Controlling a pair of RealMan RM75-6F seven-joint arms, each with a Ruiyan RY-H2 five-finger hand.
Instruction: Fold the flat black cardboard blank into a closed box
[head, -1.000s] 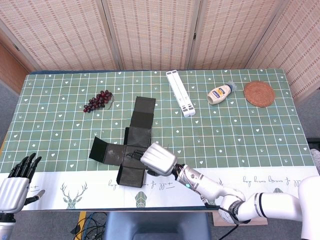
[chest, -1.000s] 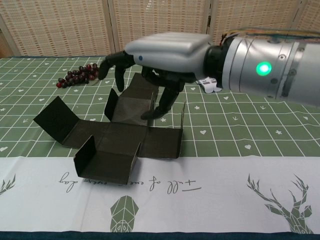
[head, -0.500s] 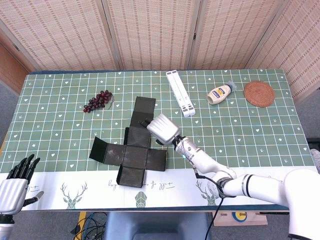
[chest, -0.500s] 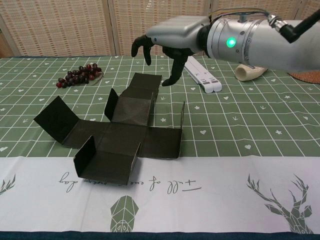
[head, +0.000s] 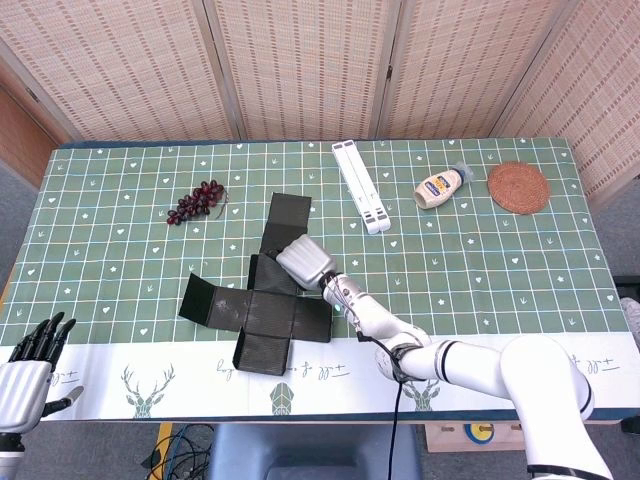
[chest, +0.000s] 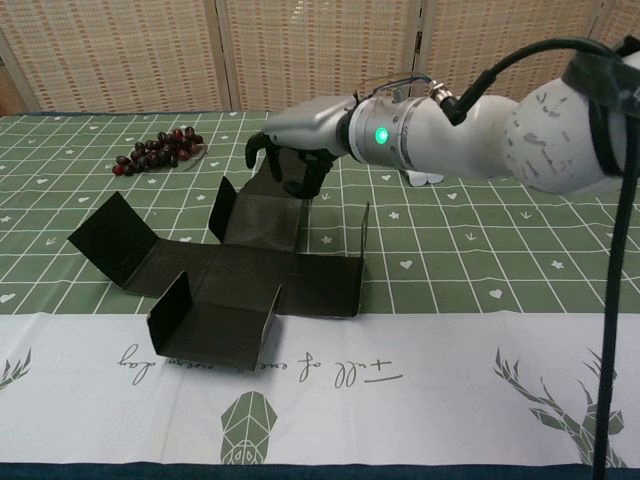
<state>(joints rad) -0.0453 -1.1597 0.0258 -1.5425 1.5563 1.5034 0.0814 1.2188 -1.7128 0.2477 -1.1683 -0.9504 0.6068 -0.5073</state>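
Grapes (head: 196, 201) lie far left of the cardboard blank (head: 256, 303); a white stand (head: 361, 186) lies far right. Bare bench (head: 500, 270) spreads right of the blank's raised flaps.

You have a matte black cardboard blank (head: 262, 297) on a table (head: 120, 270) covered in green cloth with a white grid and small white hearts, its near edge a white band printed with green deer. Your right hand (head: 305, 263) is silver with black fingers (chest: 262, 147), as is the left hand (head: 22, 380). The grapes (head: 197, 200) are dark red, the coaster (head: 518, 187) brown, the bottle (head: 441, 186) cream with a yellow label.
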